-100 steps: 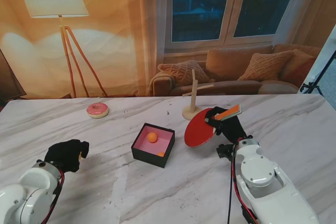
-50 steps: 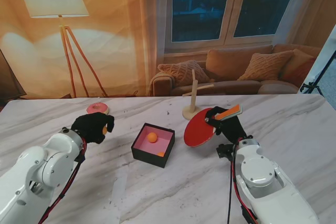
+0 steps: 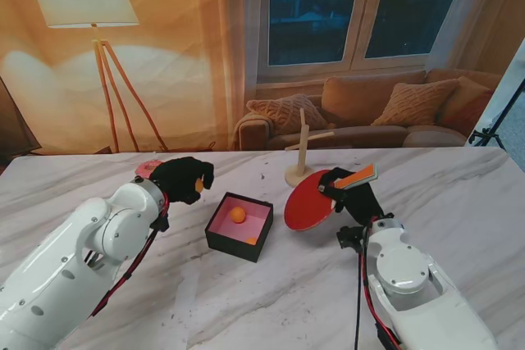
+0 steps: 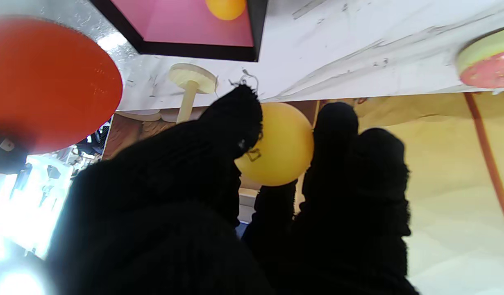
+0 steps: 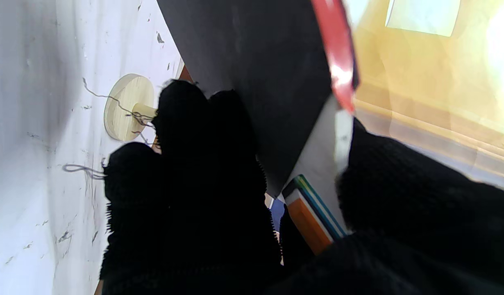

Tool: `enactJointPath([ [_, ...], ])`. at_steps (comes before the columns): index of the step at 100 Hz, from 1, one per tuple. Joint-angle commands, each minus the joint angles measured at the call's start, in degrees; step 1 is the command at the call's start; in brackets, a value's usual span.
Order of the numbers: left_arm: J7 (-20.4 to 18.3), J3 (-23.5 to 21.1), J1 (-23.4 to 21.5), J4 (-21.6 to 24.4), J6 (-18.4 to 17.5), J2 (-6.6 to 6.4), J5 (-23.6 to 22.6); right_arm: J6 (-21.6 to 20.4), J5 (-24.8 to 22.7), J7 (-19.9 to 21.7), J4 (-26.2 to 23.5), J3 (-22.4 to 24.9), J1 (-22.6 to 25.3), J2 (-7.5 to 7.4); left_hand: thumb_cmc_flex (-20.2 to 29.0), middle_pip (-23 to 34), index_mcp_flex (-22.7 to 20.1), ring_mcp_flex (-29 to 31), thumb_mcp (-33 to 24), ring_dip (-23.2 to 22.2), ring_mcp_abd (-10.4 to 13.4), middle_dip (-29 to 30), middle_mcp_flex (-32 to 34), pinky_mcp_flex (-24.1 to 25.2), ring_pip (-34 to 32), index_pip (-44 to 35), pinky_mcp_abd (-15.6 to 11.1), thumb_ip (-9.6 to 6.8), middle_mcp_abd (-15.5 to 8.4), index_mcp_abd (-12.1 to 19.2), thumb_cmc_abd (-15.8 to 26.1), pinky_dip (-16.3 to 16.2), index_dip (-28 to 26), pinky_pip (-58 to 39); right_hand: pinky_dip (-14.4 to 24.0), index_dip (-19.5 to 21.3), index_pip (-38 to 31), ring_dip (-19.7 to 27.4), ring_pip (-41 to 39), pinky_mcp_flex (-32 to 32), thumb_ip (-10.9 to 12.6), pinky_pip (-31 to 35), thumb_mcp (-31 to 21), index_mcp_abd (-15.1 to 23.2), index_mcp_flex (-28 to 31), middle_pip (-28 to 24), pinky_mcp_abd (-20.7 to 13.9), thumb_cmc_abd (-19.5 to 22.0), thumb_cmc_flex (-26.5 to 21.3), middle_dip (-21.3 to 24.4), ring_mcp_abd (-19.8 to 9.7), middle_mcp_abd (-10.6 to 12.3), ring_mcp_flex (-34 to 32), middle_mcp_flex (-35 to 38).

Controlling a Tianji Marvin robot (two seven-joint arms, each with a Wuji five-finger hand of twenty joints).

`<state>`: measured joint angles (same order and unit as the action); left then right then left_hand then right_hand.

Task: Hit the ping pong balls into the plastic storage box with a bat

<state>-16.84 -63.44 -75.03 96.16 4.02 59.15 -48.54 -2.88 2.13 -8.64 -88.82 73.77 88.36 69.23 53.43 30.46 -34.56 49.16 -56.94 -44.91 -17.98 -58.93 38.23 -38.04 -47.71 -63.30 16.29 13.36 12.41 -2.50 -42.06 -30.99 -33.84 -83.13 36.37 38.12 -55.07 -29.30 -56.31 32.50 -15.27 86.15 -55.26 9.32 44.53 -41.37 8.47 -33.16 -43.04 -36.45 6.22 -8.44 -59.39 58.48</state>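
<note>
Two hands grip: left hand (image 3: 182, 178) pinches a ball (image 4: 276, 143) in its fingertips (image 4: 239, 114); right hand (image 3: 351, 194) clamps the bat (image 3: 310, 200) beside the box (image 3: 239, 225).

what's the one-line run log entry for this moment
left hand: shut on orange ping pong ball | right hand: shut on red round bat | black pink-lined storage box: holds two orange balls

One high stand camera, two close wrist cameras.
The stand view looks down the counter (image 3: 271, 284); wrist views peer past gloved fingers, both sharing the wooden stand (image 4: 191, 82) and bat (image 4: 47, 82).
</note>
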Motion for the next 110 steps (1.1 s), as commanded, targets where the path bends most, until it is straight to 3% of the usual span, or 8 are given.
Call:
enactJointPath([
  [1,-0.72,0.83,1.49,-0.30,0.09,0.96,1.01,-0.13,0.25,1.12,-0.49,-0.05,0.33,0.10,6.24,4.47,-1.66,2.15,-2.33,-0.92,-2.12,-3.88,6.17,-0.21,-1.43,-1.01,-4.52,-0.70,-0.54,0.33,1.83,-0.26,-0.81,-2.74,0.56,2.23,-6.34,-0.20,0.88,-0.30,1.62,0.64,-6.09,3.54,10.85,0.01,-2.59,6.04,-6.41,0.15,-5.08,11.61,2.35,1.47],
  [57,2.23,12.75,13.92,-5.66,0.81,3.34,12.06,-0.04,1.29,1.86,0.60,-0.51,0.15,0.12,6.19,4.03,-1.42,1.87,-2.20,-1.06,-2.09,-4.04,5.93,0.03,-1.49,-0.27,-4.75,-0.73,-0.29,-0.04,2.28,-0.33,-0.66,-2.69,0.55,2.30,-6.35,-0.20,0.89,-0.26,1.63,0.63,-6.05,3.61,10.84,0.00,-2.65,6.03,-6.44,0.12,-5.19,11.75,2.32,1.44],
  [110,3.38,15.74,17.16,-3.61,0.97,4.54,16.07,0.89,0.10,4.00,2.25,-0.01,-0.09,-0.45,6.25,3.36,-0.95,1.53,-1.70,-1.15,-2.00,-4.11,5.43,0.27,-1.41,0.68,-4.94,-0.86,0.11,-0.40,2.86,-0.38,-0.72,-2.56,0.51,2.35,-6.40,-0.07,1.02,-0.42,1.62,0.51,-6.06,3.68,10.88,-0.03,-2.72,6.01,-6.41,0.13,-5.18,11.94,2.48,1.42],
])
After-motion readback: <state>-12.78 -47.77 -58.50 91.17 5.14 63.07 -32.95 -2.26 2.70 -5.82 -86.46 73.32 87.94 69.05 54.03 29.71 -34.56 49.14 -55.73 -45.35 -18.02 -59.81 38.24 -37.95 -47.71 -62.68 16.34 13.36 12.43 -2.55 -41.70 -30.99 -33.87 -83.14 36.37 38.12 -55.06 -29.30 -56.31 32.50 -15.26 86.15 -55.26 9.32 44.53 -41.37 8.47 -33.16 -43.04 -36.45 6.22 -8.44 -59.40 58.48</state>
